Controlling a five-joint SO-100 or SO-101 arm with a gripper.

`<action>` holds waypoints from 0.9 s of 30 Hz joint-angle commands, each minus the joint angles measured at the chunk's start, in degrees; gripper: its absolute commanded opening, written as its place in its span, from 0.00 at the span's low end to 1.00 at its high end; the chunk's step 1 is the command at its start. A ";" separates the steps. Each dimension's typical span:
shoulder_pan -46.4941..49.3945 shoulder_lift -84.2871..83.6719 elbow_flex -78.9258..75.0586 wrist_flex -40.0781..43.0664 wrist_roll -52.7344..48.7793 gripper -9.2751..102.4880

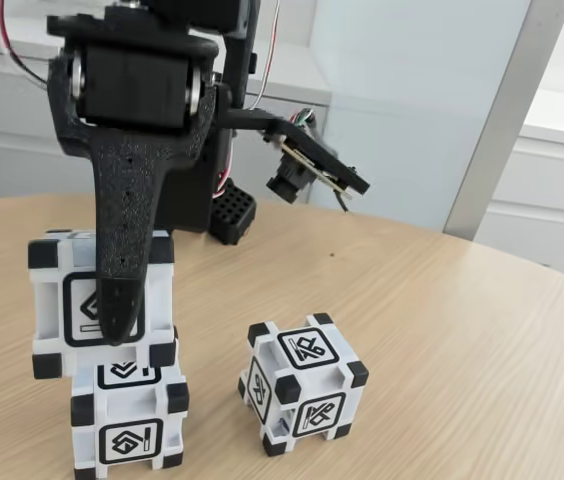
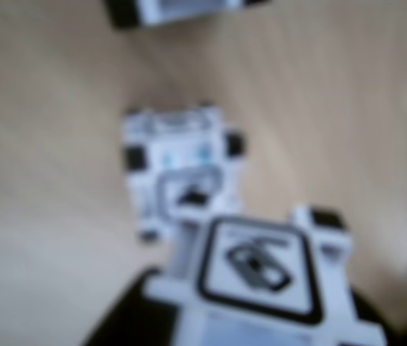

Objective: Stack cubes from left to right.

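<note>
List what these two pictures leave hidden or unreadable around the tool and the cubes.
- Fixed view: the tool's front finger covers the upper cube's glyph; its other finger is hidden behind the cube.
- Fixed view: the lower cube's base is cut off by the bottom edge.
- Wrist view: blur makes the glyphs unreadable.

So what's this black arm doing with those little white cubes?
It's stacking them. The gripper is clamped on one cube and holds it on top of a second cube near the front of the wooden table, sitting a bit off to the left rather than squarely above it in the fixed view. Whether it is fully resting there is hard to say. A third cube stands alone on the table to the right, not yet stacked. The wrist view is blurry but shows the held cube close up with another beyond it.
</note>
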 commanded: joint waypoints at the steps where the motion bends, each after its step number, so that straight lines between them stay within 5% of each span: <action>1: -0.18 0.18 -0.26 -0.79 -0.70 0.23; 27: 0.70 0.09 -0.09 0.35 0.09 0.23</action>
